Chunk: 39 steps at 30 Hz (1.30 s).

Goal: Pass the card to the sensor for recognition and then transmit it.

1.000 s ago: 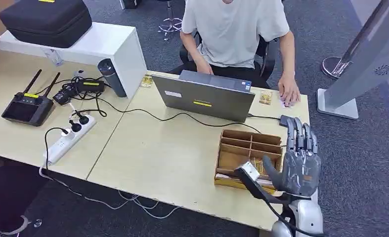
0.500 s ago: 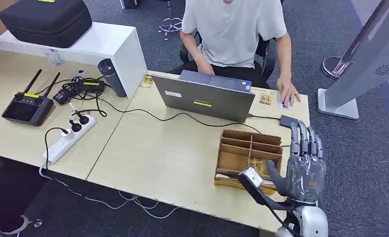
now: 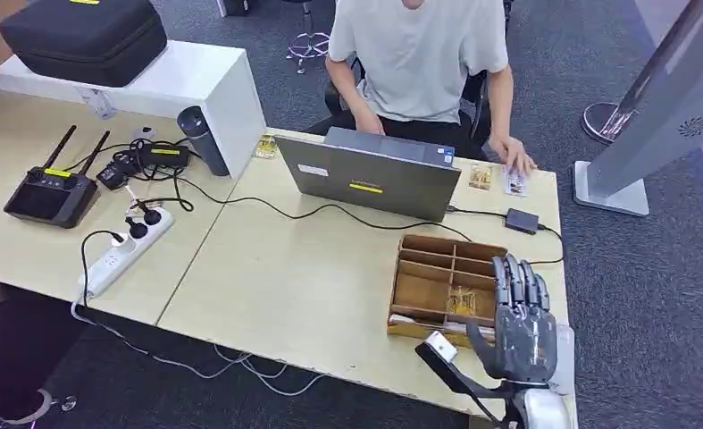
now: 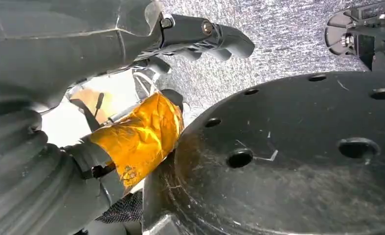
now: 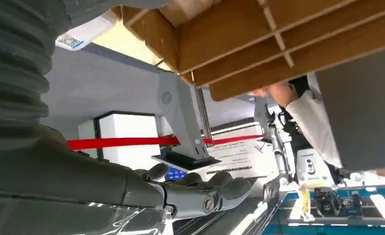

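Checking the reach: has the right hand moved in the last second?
Yes. The right hand has dropped toward the near desk edge and now overlaps the wooden organizer's right compartments.

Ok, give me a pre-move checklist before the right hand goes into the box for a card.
1. Right hand empty, fingers apart: ok.
2. Hand above the wooden divider box, at its right end: ok.
3. Card present in a compartment: yellowish cards lie in one near the hand: ok.
4. Which card to take, and its face: cannot tell.
5. Black power adapter on the table free of cover: ok.
6. Person's hand away from the box, at the far table edge: ok.
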### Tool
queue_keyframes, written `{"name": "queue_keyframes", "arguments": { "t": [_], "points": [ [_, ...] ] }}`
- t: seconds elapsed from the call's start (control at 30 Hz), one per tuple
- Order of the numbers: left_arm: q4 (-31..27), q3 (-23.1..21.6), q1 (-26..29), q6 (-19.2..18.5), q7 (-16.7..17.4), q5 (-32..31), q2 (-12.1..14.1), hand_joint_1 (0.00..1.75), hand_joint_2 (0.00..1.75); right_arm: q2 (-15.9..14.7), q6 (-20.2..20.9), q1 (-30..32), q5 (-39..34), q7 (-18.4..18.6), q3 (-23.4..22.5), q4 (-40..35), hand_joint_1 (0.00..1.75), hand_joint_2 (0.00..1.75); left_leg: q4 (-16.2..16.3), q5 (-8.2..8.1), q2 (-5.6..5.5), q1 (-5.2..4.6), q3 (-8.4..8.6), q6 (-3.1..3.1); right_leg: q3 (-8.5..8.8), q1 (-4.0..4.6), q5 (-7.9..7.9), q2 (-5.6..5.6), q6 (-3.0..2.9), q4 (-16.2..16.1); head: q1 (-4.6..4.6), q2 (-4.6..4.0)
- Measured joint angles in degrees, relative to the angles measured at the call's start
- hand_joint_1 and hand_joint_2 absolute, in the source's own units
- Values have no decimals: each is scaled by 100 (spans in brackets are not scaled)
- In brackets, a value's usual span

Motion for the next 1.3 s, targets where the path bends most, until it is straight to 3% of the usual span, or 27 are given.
{"name": "queue_keyframes", "arguments": {
  "t": [0.4,0.67,1.0,1.3],
  "points": [
    [0,0,2,55,0,20,-15,0,175,37,435,-10,-101,262,431,-92,0,175,0,0,0,-2,-1,1,0,-1,0,0,1,0,0,0],
    [0,39,39,166,0,219,-61,0,175,-70,1027,274,-186,616,1058,-1319,0,175,-1,-1,0,-2,0,0,-1,0,-2,1,-1,0,2,0],
    [0,68,52,192,-11,269,-79,0,175,-297,1056,390,-256,723,1648,-1613,0,175,-1,-4,0,-2,0,2,0,0,-5,1,-1,0,0,0],
    [0,68,51,203,-11,262,-79,0,175,-367,1038,323,-374,669,1759,-1228,0,175,-1,-4,0,-2,0,2,1,0,-4,1,-1,0,0,0]
  ]
}}
